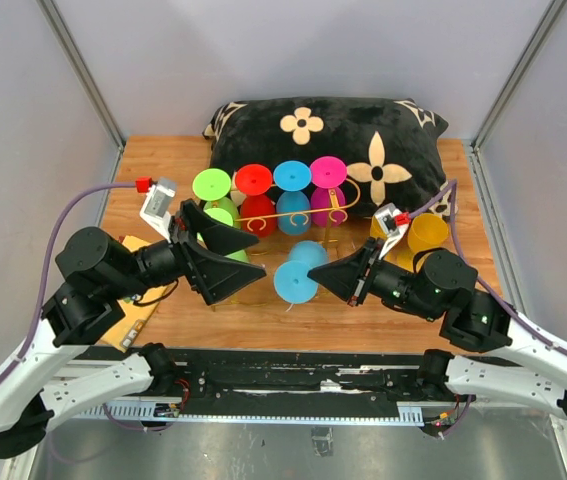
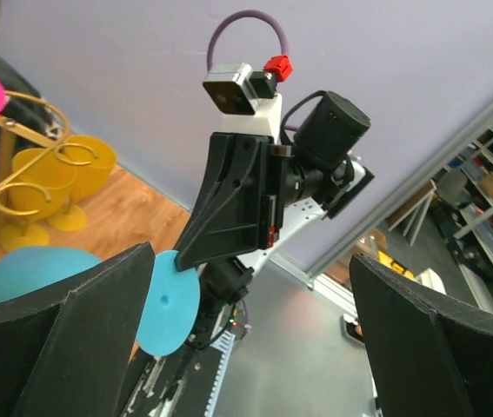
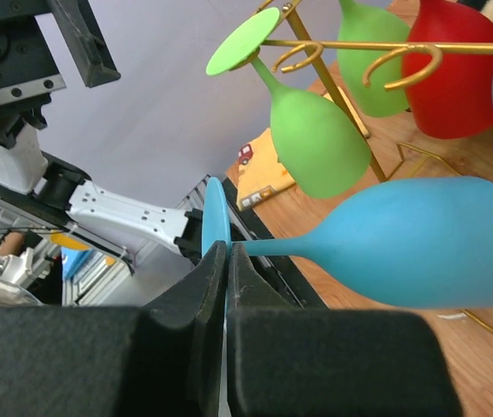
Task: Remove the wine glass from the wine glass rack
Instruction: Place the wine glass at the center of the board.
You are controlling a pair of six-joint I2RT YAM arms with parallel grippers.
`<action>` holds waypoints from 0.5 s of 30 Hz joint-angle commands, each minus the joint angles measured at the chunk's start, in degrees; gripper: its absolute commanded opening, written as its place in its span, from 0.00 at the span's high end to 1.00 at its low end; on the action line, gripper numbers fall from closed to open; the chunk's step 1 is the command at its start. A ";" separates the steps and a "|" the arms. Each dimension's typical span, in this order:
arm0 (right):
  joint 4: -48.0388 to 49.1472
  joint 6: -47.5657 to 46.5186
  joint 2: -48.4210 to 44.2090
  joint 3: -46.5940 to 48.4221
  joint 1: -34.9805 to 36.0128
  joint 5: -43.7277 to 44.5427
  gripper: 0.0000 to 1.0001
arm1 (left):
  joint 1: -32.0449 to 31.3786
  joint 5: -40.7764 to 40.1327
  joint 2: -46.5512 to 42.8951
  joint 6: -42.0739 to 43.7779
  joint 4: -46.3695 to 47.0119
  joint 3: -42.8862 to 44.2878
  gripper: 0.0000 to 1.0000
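Note:
The gold wire wine glass rack stands before a black pillow, with green, red, blue and magenta glasses hanging on it. My right gripper is shut on the foot disc of a light blue wine glass, held tilted in front of the rack, off its rails. In the right wrist view the jaws pinch the disc edge, and the glass's bowl points right, below the rack rail. My left gripper is open and empty just left of the blue glass. Its wrist view shows the blue disc beside its left finger.
A black flower-print pillow lies behind the rack. Two yellow glasses stand on the wooden table right of the rack. A yellow card lies at the left front. Grey walls enclose the table on both sides.

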 commanded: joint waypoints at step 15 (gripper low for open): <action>-23.74 -15.65 -9.79 3.66 -3.41 8.24 0.99 | -23.18 -7.71 12.66 -2.55 11.35 -4.49 0.00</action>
